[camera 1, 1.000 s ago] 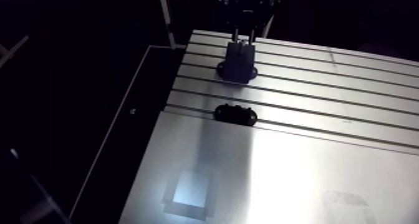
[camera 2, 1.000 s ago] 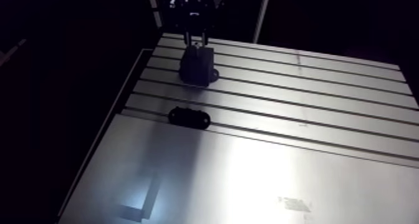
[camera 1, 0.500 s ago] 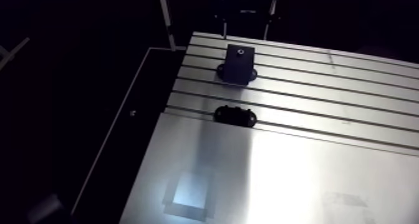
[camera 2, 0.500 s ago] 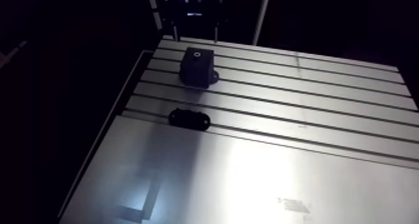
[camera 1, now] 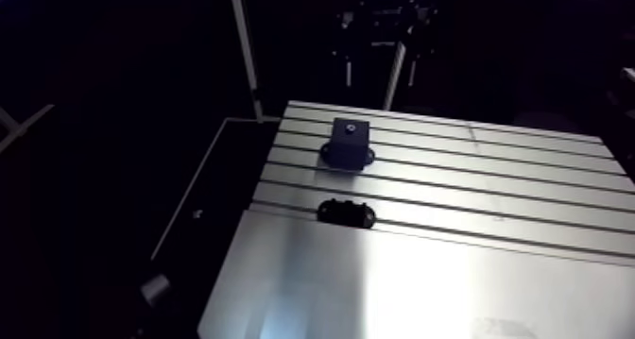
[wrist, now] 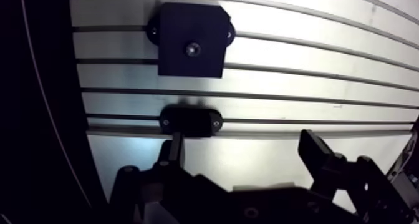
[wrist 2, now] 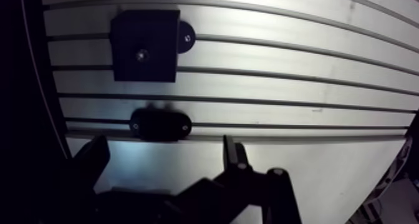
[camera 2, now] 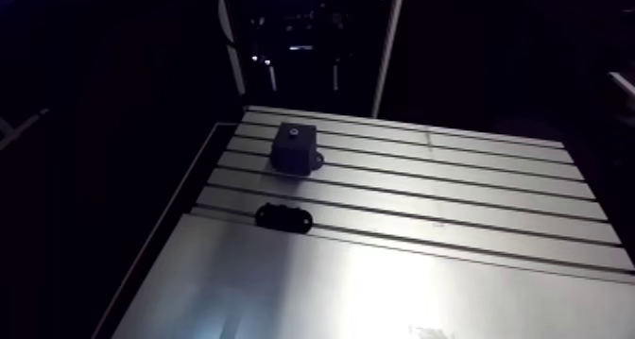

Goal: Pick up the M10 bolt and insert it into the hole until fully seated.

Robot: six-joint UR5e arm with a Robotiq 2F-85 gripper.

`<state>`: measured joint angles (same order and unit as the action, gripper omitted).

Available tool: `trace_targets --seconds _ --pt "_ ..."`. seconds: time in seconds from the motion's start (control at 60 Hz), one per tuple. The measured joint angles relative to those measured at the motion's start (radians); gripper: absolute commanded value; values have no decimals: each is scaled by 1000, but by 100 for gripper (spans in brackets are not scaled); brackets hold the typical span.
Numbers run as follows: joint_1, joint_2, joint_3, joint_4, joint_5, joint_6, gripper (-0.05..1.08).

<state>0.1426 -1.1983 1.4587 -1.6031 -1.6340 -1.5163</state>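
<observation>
Hanging clear of the work: gripper (wrist: 246,161) wide open, its two fingers (wrist: 317,153) spread apart and holding nothing. Only bare table surface shows in the gap between them.

Wrist view: just ahead of one fingertip lies a low black oval mount (wrist: 190,121). It has a small screw at each end and sits along one of the table's slots. No contact seen between fingertip and mount.

Ahead of the mount, a few slots further on, stands a black block (wrist: 181,27), squarish from above. A flange ear (wrist 2: 187,34) pokes out at its base on either side. The block is well apart from the gripper.

M10 bolt (wrist: 193,49): a small round glint at the centre of the block's top face reads as the bolt's head sitting in the hole. It looks level with the face or close to it. Cannot tell from these views how deep it goes.

Arm view: gripper (camera 2: 302,76) shows dimly above the table's far edge, beyond the block (camera 2: 291,146) and not touching it. Block and oval mount (camera 2: 283,216) both sit toward one side of the slotted table (camera 2: 472,187), the mount nearer the camera. Past the last slot, on the camera's side, the table top continues as a smooth flat plate (camera 2: 378,286), brightly lit.
</observation>
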Motion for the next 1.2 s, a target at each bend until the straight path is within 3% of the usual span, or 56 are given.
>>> trace_targets --seconds 0.367,0.9,1.2 --pt "-40 -136 46 35 -1 -2 1" --pt "-113 -330 93 109 38 -17 2" --pt "-137 -358 75 114 47 -36 2"
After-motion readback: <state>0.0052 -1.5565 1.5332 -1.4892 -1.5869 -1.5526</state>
